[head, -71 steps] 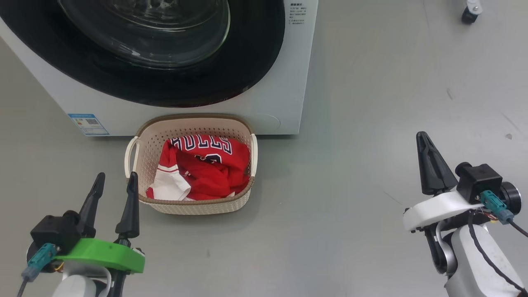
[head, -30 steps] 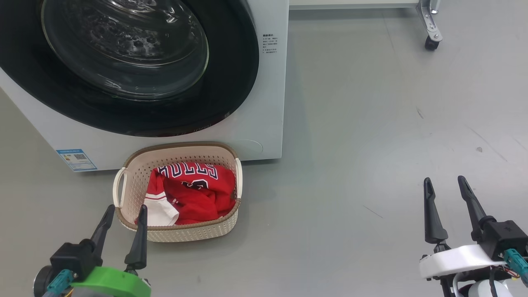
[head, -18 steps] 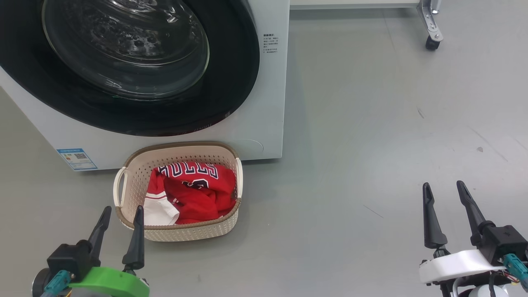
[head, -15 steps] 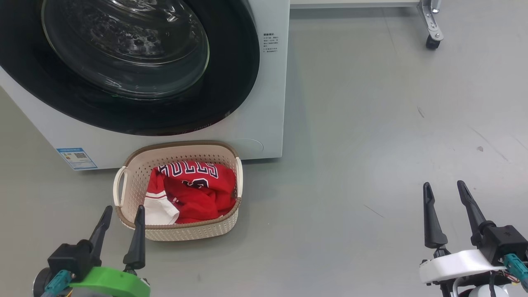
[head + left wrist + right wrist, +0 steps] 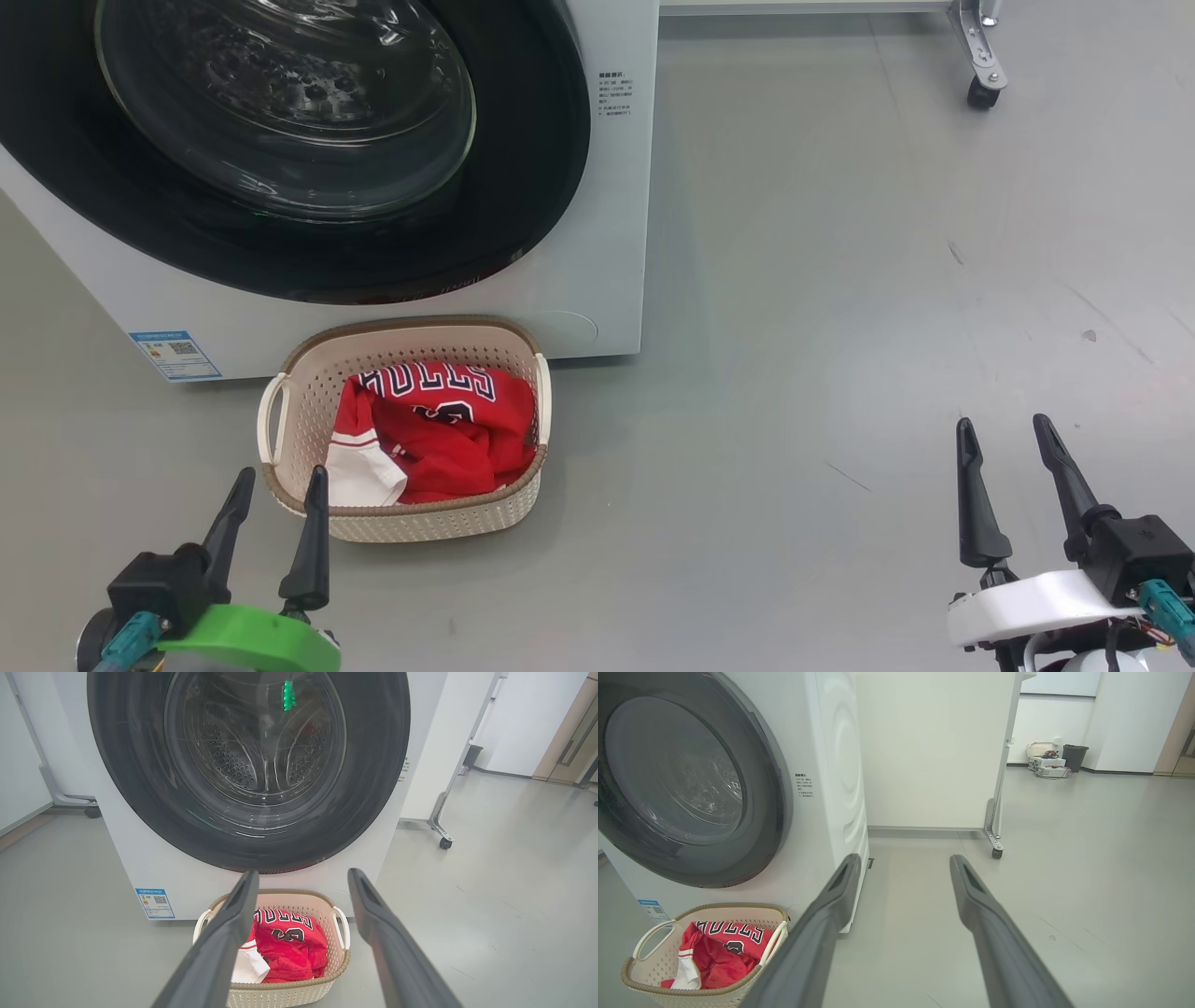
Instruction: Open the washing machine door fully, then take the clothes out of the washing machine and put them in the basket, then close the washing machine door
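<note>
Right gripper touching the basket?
Apart. The head view shows the right gripper at lower right and the basket far to its left, with bare floor between them.

This looks like a test lab: a washing machine [image 5: 140, 872] stands free on a bare grey floor [image 5: 840, 280] beside a wheeled white partition [image 5: 934, 746], with boxes of gear [image 5: 1046, 760] and a bin [image 5: 1074, 757] by the far wall [image 5: 1125, 718].

The clothes [image 5: 439, 434] lie in the basket [image 5: 401, 331] before the closed washing machine door [image 5: 523, 187].
</note>
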Available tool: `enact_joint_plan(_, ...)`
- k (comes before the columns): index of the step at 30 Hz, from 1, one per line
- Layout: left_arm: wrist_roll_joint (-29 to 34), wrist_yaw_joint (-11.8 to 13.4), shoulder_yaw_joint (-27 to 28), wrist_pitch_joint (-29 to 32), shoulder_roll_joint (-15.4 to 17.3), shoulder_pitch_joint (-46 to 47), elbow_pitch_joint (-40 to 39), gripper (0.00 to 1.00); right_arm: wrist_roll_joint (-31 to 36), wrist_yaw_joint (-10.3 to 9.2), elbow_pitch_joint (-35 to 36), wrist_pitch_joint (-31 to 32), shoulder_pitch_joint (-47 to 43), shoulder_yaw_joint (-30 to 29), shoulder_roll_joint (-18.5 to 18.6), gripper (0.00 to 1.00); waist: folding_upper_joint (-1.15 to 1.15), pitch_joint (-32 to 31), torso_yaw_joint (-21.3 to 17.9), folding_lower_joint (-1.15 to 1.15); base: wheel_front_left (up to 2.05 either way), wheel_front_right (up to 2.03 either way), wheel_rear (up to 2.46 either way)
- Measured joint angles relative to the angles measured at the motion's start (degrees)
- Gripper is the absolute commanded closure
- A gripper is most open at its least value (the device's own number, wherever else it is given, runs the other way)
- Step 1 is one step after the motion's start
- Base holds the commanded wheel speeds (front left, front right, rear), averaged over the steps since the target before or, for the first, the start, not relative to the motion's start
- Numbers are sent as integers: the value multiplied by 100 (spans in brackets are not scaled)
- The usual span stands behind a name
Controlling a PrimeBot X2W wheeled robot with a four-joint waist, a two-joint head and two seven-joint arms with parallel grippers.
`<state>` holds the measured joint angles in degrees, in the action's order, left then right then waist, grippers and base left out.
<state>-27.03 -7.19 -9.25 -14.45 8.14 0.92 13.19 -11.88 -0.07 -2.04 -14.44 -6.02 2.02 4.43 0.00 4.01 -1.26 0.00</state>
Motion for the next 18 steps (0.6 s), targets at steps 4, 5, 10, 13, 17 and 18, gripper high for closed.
enact_joint_plan(4, -27, 0, -23, 0, 0, 0, 22, 0, 1, 1, 0, 0, -4, -16, -12, 0, 0, -2, 3, 0, 0, 0, 0)
enact_joint_plan(5, -46, 0, -21, 0, 0, 0, 20, 0, 2, 2, 0, 0, -7, -18, -16, 0, 0, -3, 4, 0, 0, 0, 0)
enact_joint_plan(10, -70, 0, -15, 0, 0, 0, 15, 0, 49, 48, 1, 0, -19, -31, -38, 0, 0, 5, 9, 0, 0, 0, 0)
enact_joint_plan(13, -85, 0, -13, 0, 0, 0, 15, 0, 51, 52, 3, 0, -24, -45, -44, 0, 0, 11, 12, 0, 0, 0, 0)
enact_joint_plan(17, -159, 0, -12, 0, 0, 0, 15, 0, 55, 53, 5, 0, -29, -73, -53, 0, 0, 17, 17, 0, 0, 0, 0)
enact_joint_plan(18, -179, 0, -12, 0, 0, 0, 15, 0, 64, 54, 7, 0, -29, -77, -60, 0, 0, 18, 18, 0, 0, 0, 0)
